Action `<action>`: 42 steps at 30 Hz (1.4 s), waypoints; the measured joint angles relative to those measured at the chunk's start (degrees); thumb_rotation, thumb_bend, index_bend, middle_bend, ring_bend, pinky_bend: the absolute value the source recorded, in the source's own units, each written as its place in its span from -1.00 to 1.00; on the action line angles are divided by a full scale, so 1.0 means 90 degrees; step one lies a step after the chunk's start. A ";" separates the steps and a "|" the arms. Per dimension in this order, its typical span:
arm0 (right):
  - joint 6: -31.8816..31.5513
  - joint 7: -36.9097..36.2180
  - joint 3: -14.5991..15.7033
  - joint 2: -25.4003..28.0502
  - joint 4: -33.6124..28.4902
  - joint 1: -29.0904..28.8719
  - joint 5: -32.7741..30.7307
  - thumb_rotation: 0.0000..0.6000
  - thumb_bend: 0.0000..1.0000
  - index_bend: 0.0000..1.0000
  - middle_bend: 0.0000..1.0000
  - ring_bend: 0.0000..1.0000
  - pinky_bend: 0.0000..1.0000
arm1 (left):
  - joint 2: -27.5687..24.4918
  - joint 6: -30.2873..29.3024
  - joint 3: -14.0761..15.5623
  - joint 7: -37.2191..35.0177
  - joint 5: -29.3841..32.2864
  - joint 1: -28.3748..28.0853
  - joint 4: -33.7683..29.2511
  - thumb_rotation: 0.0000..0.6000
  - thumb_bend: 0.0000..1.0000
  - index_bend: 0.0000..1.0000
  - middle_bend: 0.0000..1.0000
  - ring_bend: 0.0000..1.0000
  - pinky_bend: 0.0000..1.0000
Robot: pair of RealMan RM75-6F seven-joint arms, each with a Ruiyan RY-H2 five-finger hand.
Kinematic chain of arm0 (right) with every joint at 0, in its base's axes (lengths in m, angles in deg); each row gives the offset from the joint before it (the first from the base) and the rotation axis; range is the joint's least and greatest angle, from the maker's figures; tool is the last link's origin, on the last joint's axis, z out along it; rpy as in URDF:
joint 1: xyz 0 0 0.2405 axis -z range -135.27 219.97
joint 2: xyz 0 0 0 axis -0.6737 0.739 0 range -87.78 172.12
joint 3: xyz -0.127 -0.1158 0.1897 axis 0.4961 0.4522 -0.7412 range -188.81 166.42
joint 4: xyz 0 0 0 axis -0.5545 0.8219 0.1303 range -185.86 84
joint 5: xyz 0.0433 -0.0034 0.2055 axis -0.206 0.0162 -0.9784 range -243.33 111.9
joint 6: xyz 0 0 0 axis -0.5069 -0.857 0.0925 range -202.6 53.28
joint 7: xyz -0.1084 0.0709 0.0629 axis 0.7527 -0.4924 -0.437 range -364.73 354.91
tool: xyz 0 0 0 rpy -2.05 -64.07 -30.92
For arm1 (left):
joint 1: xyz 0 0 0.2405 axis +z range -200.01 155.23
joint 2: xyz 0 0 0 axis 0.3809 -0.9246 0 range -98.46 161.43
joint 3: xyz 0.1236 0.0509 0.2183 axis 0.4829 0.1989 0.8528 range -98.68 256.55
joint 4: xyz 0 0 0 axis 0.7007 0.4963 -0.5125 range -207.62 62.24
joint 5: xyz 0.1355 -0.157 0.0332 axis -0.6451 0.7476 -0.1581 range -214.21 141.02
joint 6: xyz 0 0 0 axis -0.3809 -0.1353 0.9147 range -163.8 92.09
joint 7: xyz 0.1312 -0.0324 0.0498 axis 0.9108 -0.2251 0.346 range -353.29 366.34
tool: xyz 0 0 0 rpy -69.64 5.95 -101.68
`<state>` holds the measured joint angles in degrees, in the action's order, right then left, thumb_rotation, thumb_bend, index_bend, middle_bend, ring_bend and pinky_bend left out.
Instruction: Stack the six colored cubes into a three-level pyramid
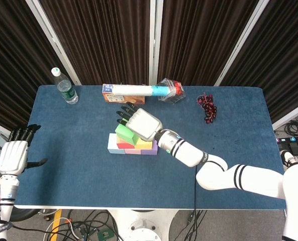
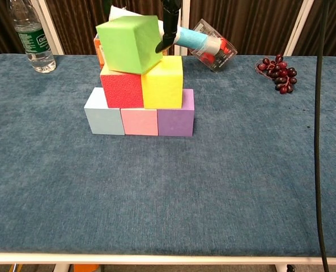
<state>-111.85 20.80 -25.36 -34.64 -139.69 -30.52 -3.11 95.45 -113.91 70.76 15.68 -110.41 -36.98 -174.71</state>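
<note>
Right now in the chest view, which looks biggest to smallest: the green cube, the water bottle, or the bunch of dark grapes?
1. Green foam cube, though it sits nearer the camera.
2. Clear plastic water bottle, partly cropped, so unsure.
3. Dark red grape bunch.

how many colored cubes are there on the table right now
6: light blue cube, pink cube and purple cube in the bottom row; red cube and yellow cube above; green cube on top, tilted.

a robot test lab, from where i'm driving it.

i see a blue-felted table ringed by dark pleated curtains on white frame posts, loose cables tangled on the floor beneath, and staged props along the far edge: a water bottle, a snack box, plastic grapes.
</note>
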 measured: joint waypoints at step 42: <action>-0.0841 0.0165 0.0534 0.0676 -0.1458 -0.0917 -0.3840 1.00 -1.00 -1.00 -0.86 -1.00 -1.00 | -0.0028 -0.0161 0.0065 0.0003 -0.0165 0.0114 -0.0066 1.00 -1.00 -0.71 -0.79 -0.91 -0.87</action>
<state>-119.42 22.29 -20.56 -28.56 -152.81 -38.78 -37.67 95.21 -115.36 71.34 15.71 -111.90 -35.95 -175.30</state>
